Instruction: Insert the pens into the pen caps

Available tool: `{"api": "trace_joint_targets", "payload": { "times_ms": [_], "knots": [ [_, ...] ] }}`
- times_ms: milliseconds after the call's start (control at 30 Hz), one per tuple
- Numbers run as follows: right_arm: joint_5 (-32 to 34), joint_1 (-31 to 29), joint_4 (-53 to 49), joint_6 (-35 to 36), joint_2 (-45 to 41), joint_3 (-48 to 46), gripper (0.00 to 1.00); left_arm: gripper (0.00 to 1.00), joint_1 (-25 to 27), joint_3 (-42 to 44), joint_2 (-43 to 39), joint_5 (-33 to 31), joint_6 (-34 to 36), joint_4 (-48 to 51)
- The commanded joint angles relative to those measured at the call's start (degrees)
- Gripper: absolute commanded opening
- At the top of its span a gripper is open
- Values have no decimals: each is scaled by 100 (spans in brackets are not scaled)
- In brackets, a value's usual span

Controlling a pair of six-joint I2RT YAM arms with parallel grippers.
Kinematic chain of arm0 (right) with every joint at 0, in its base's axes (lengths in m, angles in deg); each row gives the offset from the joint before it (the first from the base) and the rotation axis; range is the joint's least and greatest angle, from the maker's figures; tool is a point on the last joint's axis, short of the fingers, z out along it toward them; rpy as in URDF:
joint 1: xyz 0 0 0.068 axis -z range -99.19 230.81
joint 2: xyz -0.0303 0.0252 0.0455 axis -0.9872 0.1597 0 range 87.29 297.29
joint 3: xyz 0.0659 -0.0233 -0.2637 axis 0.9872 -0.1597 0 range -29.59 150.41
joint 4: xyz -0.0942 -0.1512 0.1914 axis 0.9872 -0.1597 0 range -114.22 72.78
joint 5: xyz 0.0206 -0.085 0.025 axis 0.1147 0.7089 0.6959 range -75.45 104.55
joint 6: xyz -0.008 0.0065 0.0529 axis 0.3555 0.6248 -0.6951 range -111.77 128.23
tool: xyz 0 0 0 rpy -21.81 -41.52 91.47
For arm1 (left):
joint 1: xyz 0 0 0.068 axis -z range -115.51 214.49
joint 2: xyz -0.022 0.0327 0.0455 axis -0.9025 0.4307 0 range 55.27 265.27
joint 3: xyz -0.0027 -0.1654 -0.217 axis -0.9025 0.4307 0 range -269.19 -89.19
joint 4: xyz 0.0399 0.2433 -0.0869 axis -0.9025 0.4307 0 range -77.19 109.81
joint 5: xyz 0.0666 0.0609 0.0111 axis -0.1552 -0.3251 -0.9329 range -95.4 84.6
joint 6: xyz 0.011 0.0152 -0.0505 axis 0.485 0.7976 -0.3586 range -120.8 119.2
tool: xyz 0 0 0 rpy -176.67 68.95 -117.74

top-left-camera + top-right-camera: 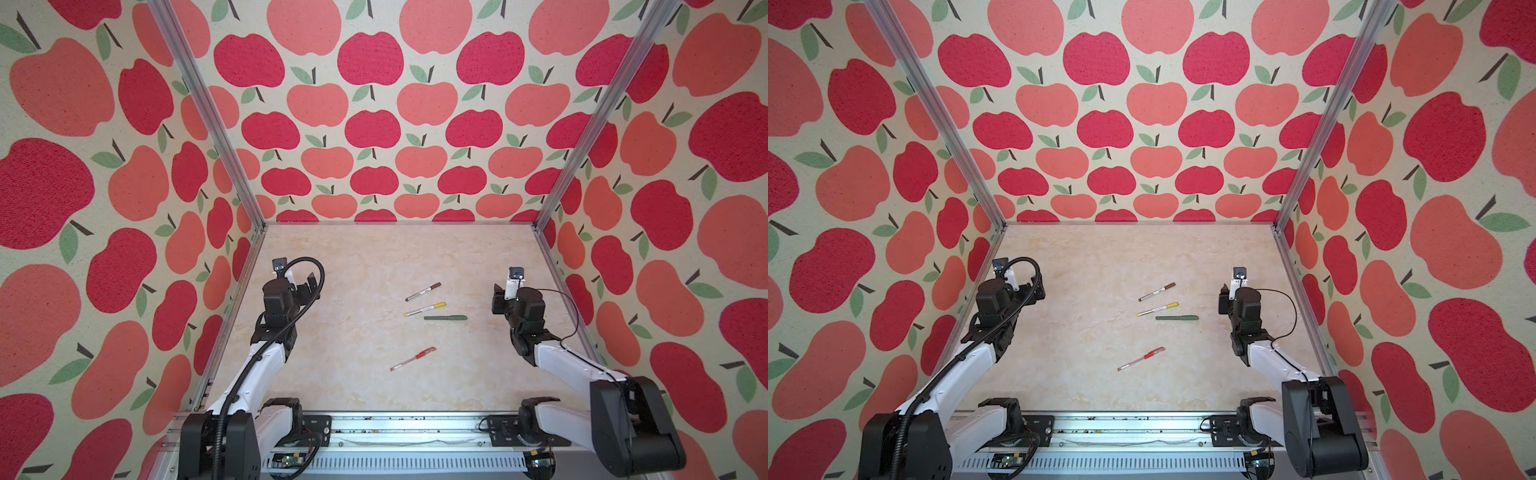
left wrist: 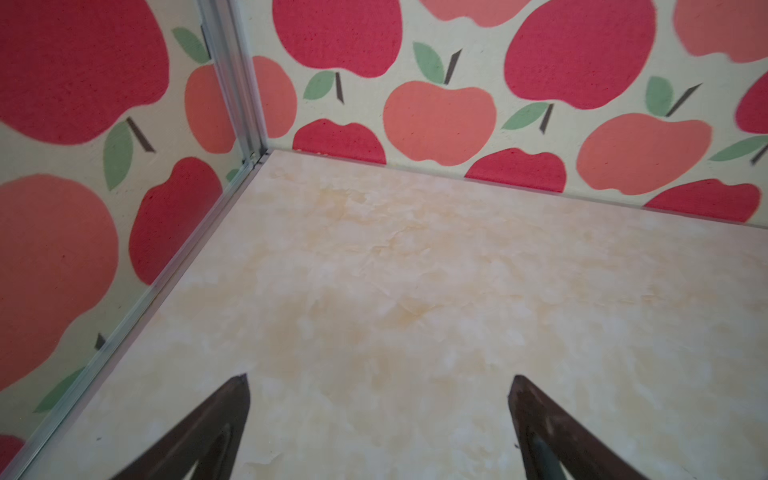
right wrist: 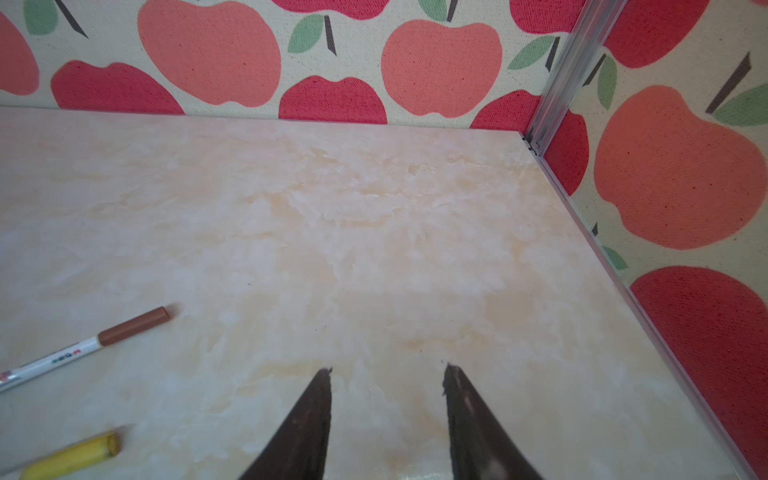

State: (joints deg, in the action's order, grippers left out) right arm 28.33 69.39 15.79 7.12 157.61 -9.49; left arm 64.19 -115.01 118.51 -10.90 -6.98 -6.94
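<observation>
Four pens (image 1: 445,318) lie on the tabletop (image 1: 353,266), caps (image 3: 135,326) on. Left tool (image 2: 380,377) wide open, right tool (image 3: 387,369) partly, both empty. Bumping could unseat a loose one.

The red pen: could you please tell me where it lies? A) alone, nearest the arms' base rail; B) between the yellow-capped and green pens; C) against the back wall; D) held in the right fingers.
A: the red pen lies alone, closest to the arms' base rail.
</observation>
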Motion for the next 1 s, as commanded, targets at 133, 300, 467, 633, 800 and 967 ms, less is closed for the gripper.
{"api": "trace_joint_targets", "payload": {
  "times_ms": [133, 300, 467, 633, 800, 967],
  "knots": [
    [-132, 104, 948, 398, 318, 270, 52, 99, -39, 282, 1335, -828, 328, -1873],
    [-221, 112, 1196, 538, 494, 320, 49, 99, -6, 175, 2087, -750, 645, -2371],
    [10, 121, 605, 734, -14, -63, 50, 99, -262, 394, 2841, -453, 489, -3411],
    [-171, 237, 2933, 879, 1039, -724, 52, 99, -356, 435, 2937, -252, 490, -3670],
    [-1, 231, 3899, 887, 2221, -599, 55, 99, -281, 451, 2929, -359, 548, -3688],
    [-330, 508, 2753, 629, 2094, -86, 57, 99, -269, 455, 2934, -365, 565, -3706]
  ]
}}
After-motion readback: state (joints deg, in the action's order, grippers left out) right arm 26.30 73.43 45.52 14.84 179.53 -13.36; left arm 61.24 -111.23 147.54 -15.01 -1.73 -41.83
